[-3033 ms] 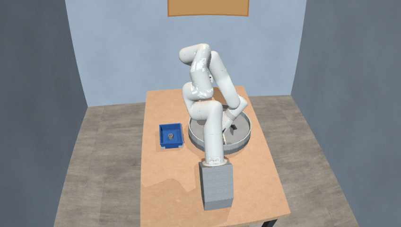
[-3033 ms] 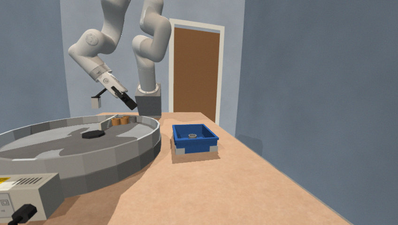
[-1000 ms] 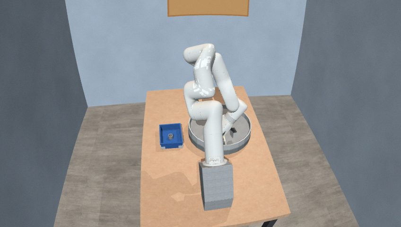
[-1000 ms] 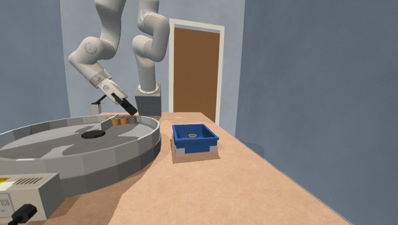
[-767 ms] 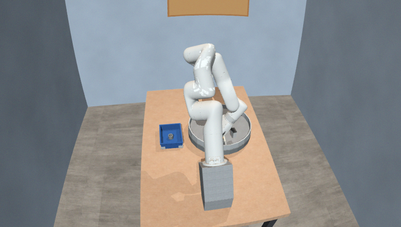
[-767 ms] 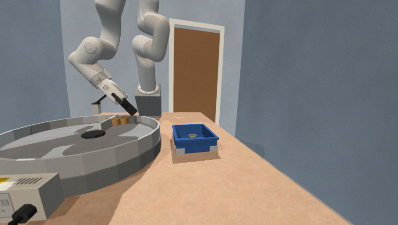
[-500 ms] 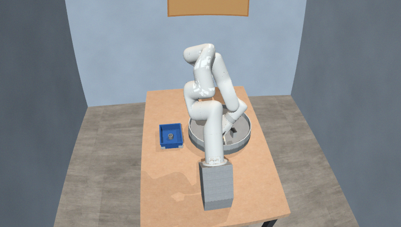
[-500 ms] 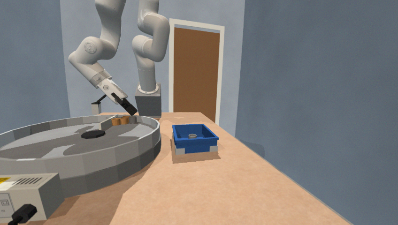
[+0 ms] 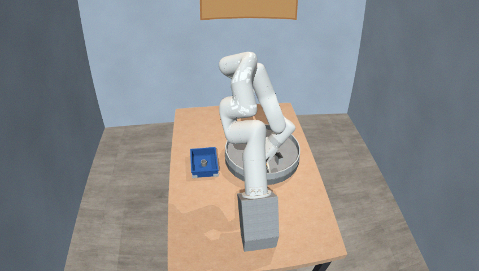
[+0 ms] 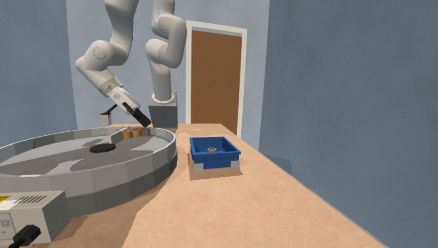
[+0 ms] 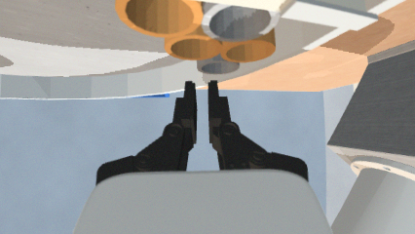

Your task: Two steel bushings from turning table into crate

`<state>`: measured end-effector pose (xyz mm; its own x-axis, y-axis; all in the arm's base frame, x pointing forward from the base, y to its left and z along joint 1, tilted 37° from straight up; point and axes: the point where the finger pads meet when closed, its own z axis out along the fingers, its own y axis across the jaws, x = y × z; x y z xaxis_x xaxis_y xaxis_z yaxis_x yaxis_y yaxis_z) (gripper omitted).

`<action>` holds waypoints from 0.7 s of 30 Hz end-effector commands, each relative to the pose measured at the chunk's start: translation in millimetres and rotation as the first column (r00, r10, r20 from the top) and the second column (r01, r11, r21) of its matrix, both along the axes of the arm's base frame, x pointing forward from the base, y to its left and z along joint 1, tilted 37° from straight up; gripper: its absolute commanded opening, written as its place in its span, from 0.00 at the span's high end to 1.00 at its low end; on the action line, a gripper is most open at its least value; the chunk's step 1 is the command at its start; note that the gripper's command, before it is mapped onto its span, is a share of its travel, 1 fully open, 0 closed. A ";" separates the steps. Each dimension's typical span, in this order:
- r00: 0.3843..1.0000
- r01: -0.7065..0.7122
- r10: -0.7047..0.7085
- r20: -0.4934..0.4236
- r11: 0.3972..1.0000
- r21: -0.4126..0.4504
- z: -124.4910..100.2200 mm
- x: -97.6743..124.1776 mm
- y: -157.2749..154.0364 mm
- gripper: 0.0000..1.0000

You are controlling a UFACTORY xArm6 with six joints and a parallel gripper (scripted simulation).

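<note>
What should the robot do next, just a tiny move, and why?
I think it should open its gripper a bit before going lower. The fingers are nearly shut with nothing between them, the nearest steel bushing looks wider than that gap, and the crate has only one bushing.

White rounded arm — round joint cap, grey wrist band — black-fingered gripper
</note>
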<state>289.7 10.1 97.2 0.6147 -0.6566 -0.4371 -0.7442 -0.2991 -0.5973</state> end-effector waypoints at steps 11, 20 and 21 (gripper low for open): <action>1.000 0.000 0.000 0.001 1.000 -0.001 -3.9 3.5 0.3 0.90; 1.000 0.000 0.000 0.001 1.000 -0.001 -7.0 5.8 0.7 0.90; 1.000 0.000 0.000 0.001 1.000 -0.001 -8.3 6.9 0.9 0.90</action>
